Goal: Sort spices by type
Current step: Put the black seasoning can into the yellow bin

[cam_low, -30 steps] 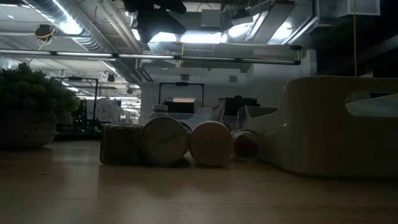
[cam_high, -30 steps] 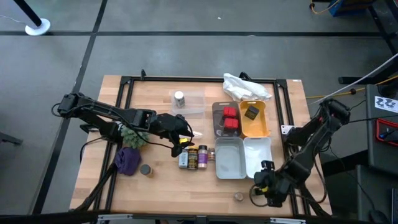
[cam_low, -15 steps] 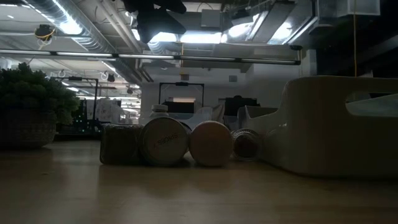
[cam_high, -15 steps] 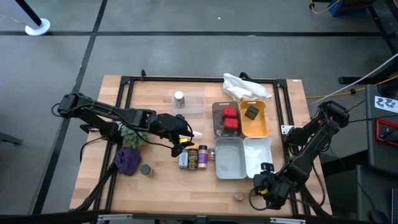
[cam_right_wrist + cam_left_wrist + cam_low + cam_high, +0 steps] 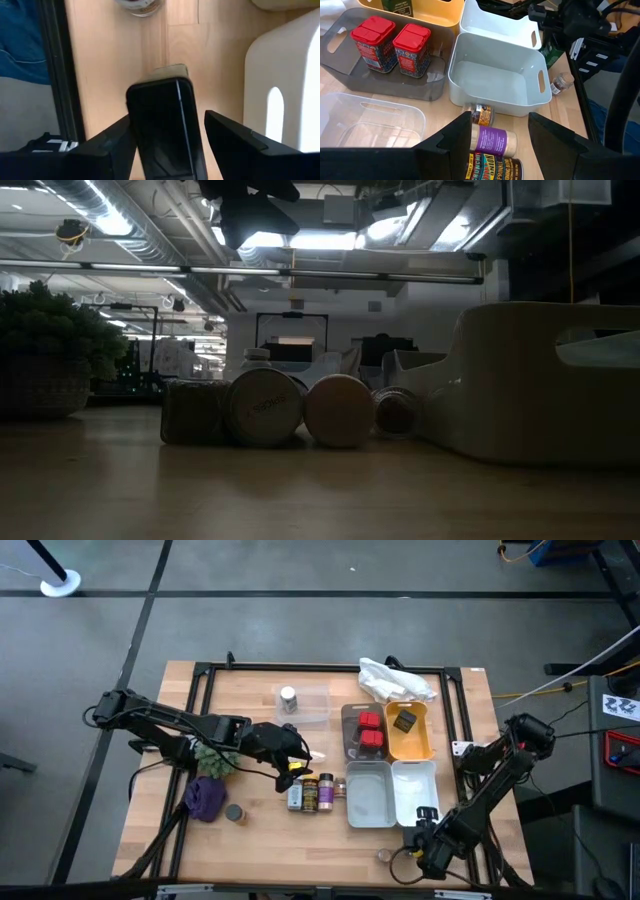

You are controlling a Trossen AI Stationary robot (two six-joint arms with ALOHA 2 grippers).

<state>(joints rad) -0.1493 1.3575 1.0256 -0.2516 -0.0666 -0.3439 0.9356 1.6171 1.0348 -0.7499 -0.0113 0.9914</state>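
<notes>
Left gripper (image 5: 300, 762) half open above four lying jars (image 5: 310, 792), purple cloth (image 5: 205, 797) at 8 o'clock. Red tins (image 5: 371, 730) in grey tray (image 5: 350, 732). Right gripper (image 5: 428, 843) clamped on dark tin (image 5: 165, 125), small jar (image 5: 384, 856) at 9 o'clock.

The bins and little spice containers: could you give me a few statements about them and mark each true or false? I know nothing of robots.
1. Two red tins stand in the grey bin. True.
2. The white bin holds three jars. False: it is empty.
3. The right pincer holds a dark tin. True.
4. The yellow bin is empty. False: it holds a dark tin.
5. The jars lie beside the white bin, under the left pincer. True.
</notes>
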